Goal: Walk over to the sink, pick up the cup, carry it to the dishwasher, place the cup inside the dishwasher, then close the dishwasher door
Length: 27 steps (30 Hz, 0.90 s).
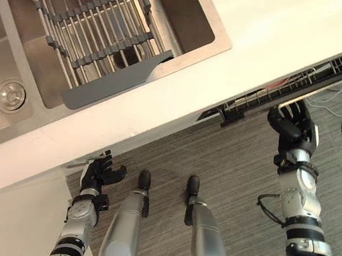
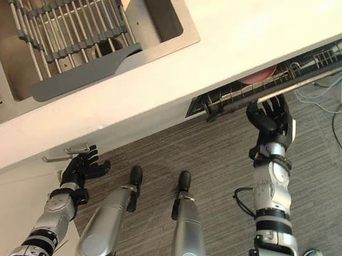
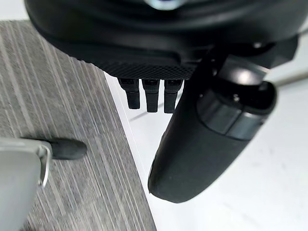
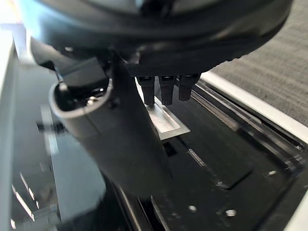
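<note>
Closing the dishwasher door (image 4: 216,154) looks like the step in hand. Right hand (image 2: 273,120) sits at the door's free edge, fingers (image 4: 166,91) straight & side by side, tips on the dark inner panel by a silver latch plate (image 4: 166,122), holding nothing. Door stands ajar under the counter (image 1: 287,30), w/ the dish rack (image 2: 239,93) showing in the gap. Reddish round thing (image 2: 258,73) in that rack is prob the cup, can't be sure. Left hand (image 1: 100,172) hangs low beside a cabinet handle (image 2: 66,151), fingers loosely spread, empty. Next, I'd judge: press the door edge in toward the counter till it latches, fingertips kept out of the gap
</note>
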Available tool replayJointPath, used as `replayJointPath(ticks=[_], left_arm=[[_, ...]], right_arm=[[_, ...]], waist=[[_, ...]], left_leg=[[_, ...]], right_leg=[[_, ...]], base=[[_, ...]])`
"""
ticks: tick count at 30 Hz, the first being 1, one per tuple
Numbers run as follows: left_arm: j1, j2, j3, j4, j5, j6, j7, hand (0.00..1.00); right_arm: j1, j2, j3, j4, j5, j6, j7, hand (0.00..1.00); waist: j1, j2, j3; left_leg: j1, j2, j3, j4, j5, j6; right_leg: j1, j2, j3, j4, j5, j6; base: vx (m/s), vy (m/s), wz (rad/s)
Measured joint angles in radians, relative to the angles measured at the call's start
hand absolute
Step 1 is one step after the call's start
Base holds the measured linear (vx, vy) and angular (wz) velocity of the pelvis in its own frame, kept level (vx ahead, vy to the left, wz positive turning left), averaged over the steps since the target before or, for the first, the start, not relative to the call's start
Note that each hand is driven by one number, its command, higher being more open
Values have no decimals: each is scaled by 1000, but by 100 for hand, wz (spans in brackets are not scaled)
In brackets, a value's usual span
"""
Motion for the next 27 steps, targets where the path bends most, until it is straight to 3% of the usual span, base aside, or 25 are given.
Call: replayJointPath(ticks=[8,14,17,23,27], left_arm=[[18,-6,-1,36,-2,-6,15,90],[25,-5,-1,35,-2,-5,21,90],[42,-5,-2,47,7,-1,20,90],[101,20,0,115,54,33,5,90],[137,29,0,144,79,52,-6,90]], right_arm=[[-86,-79,47,136,-308,53,-15,90],[39,-73,17,89,-413,23,20,90],[187,-9,-31,39,-471,-10,41,90],[548,189,-112,111,-551,-6,81,90],[673,245,-158,161,-579,1,86,90]], waist=[[3,9,-1],[-3,8,-8],[-9,3,-44],[-39,-33,-166],[-48,-44,-224]], left_leg=[[34,-20,-68,-25,18,-3],[83,-26,-89,-33,17,-2],[117,-30,-94,-54,17,-1],[189,-41,-106,-101,18,0],[231,-46,-106,-132,20,3]], right_leg=[[64,-8,-41,-36,3,-4],[130,-13,-61,-58,2,-4],[162,-18,-65,-74,2,-3],[239,-30,-83,-115,-6,7],[280,-36,-85,-143,-6,8]], base=[[11,-4,18],[-1,18,10],[11,25,5],[47,22,7],[51,23,2]])
